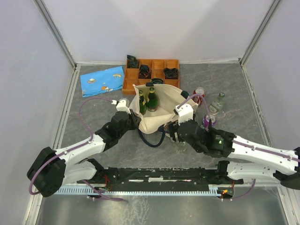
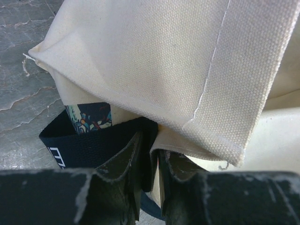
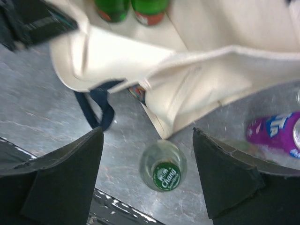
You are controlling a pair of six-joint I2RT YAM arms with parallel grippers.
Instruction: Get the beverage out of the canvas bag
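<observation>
The cream canvas bag (image 1: pixel 161 110) lies open at mid-table with its navy handle (image 1: pixel 152 140) looped in front. Two green bottles (image 1: pixel 151 98) stand inside it and also show in the right wrist view (image 3: pixel 133 8). My left gripper (image 1: pixel 135 120) is shut on the bag's near-left rim; in the left wrist view the fingers (image 2: pixel 129 161) pinch canvas (image 2: pixel 154 70) and navy strap (image 2: pixel 89 145). My right gripper (image 1: pixel 175 128) is open and empty by the bag's near-right corner. A clear glass bottle with a green cap (image 3: pixel 165 174) stands upright on the table below its spread fingers (image 3: pixel 70 173).
An orange compartment tray (image 1: pixel 152 62) and a blue patterned pouch (image 1: pixel 102 80) lie behind the bag. A red can (image 1: pixel 199 93), a clear bottle and a purple can (image 1: pixel 209 120) stand to the right; the purple can also shows in the right wrist view (image 3: pixel 276 133).
</observation>
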